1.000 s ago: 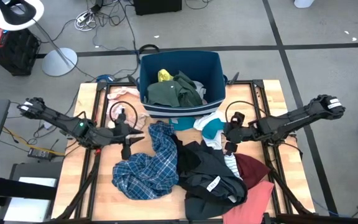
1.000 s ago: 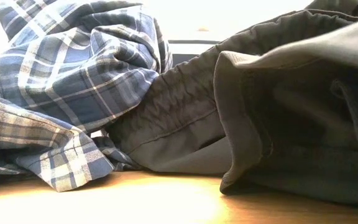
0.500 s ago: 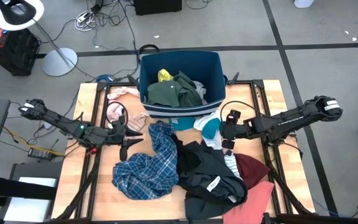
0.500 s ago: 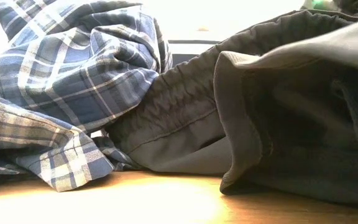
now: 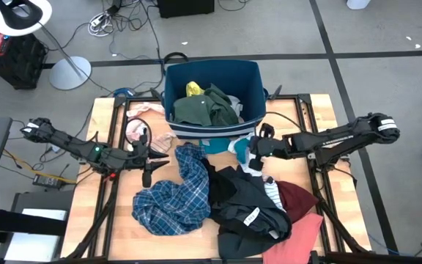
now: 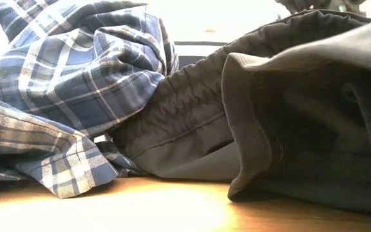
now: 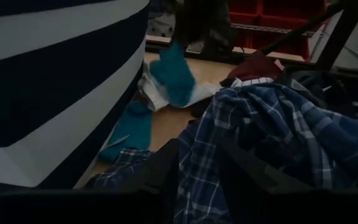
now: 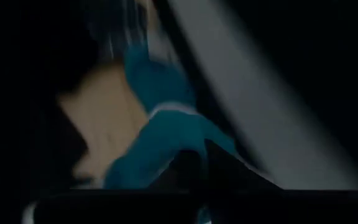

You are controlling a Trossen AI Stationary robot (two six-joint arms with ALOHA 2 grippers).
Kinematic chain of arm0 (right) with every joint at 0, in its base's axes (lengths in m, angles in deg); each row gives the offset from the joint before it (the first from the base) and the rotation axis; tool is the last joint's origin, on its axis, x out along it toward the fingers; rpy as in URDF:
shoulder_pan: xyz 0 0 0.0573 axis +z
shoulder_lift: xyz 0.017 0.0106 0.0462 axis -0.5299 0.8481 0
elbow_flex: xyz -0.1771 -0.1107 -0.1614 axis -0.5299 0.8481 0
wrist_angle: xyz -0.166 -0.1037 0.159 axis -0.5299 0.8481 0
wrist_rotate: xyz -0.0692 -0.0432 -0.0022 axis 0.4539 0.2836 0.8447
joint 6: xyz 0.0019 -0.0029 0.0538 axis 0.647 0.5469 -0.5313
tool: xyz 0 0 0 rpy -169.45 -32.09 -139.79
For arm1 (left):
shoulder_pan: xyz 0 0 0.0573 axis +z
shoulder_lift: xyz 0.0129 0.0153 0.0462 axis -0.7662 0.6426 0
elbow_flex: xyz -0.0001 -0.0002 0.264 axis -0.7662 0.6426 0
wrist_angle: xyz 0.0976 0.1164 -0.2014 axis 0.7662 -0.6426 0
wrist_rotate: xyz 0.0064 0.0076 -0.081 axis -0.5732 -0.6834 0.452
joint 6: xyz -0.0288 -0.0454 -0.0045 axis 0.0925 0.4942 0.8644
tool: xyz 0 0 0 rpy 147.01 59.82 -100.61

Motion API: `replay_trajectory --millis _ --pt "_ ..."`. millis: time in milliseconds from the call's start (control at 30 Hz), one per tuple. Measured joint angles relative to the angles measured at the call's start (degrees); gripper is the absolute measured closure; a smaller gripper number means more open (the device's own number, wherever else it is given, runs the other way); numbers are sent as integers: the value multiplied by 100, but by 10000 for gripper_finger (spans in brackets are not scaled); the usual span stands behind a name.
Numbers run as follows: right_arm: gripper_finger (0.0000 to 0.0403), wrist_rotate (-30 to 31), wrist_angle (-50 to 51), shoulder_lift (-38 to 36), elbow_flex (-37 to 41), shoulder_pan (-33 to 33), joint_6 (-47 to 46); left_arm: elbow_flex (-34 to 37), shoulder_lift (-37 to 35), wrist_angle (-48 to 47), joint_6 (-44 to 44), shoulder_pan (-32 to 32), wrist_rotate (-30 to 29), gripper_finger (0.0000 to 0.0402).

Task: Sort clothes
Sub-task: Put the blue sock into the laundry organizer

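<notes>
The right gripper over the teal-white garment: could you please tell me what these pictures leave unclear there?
- Right gripper: in the high view too small to show whether it is open or shut; the right wrist view is dark and blurred.
- Teal-white garment: partly covered by that gripper from above.
- Low view: the blue plaid shirt and dark grey garment fill it, hiding both.

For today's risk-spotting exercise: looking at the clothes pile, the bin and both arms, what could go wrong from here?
1. The right gripper is at the teal-white garment, which lies against the black garment; lifting may drag neighbours along.
2. That garment sits close to the navy bin, so the gripper might bump its wall.
3. The left gripper hovers by the blue plaid shirt; its folds could snag.
</notes>
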Motion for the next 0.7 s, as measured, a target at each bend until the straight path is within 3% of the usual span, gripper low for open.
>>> replay_trajectory --millis 333,433,700 --pt "400 348 590 -37 -2608 78 1442 -2 0 24 103 0 51 289" --pt "401 567 586 -37 -3262 -127 1892 -2 -9 30 -1 71 306 289" --pt "398 248 582 121 -3990 -876 1894 47 -39 248 -341 698 1161 289"
